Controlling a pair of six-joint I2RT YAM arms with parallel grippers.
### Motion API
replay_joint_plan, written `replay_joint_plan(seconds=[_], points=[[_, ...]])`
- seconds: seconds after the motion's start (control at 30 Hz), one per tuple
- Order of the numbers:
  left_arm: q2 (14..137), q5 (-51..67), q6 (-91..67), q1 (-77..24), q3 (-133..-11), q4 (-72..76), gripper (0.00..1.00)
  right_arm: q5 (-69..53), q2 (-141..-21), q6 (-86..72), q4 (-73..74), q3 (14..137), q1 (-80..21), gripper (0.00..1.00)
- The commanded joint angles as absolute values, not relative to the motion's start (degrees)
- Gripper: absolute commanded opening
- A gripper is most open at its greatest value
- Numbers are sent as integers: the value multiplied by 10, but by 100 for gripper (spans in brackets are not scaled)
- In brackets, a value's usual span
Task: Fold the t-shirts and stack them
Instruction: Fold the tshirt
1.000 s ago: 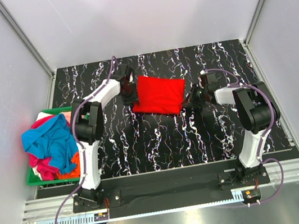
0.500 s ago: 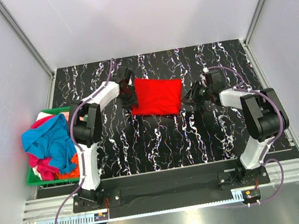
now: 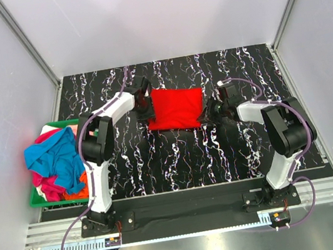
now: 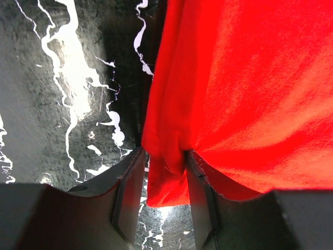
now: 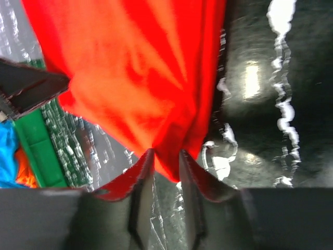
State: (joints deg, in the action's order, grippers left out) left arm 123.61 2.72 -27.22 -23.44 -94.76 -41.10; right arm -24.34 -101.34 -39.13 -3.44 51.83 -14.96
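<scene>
The left hand (image 4: 164, 156) is partly closed on a thick bunch of red cloth, and the right hand (image 5: 166, 156) pinches a gathered corner the same way, creases fanning out from its fingers. Both hold the red t-shirt (image 3: 176, 107), which lies folded into a flat packet on the tabletop (image 3: 177, 155), well to the right of the green bin (image 3: 35, 198). The left hand has the edge nearer the bin, the right hand the edge farther from it. The cloth looks light, soft and limp. It will likely sag and unfold if lifted by one side, so opposite edges, with all layers caught together, seem the right hold. Both arms reach low, wrists near the tabletop, forearms angled inward. The other t-shirts (image 3: 54, 158) lie heaped in the bin.
</scene>
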Motion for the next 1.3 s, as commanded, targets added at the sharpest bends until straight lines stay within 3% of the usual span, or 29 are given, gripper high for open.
replay_joint_plan(seconds=[0.0,0.07,0.4,0.7,0.9,1.03,1.27], points=[[1229,15,-282,-241,-923,-436,42,-207,-1027,-379,-33,534,-152,15],[1229,17,-291,-241,-911,-432,42,-196,-1032,-385,-33,527,-152,0],[1209,31,-316,-241,-851,-410,41,-120,-1012,-396,-21,479,-152,0],[1122,75,-303,-241,-844,-419,49,-143,-955,-396,47,503,-153,26],[1106,43,-289,-241,-878,-439,51,-128,-930,-388,135,557,-152,28],[1111,68,-277,-240,-917,-439,51,-155,-936,-383,143,591,-153,22],[1209,113,-242,-225,-1073,-431,31,-200,-995,-374,104,615,-155,22]])
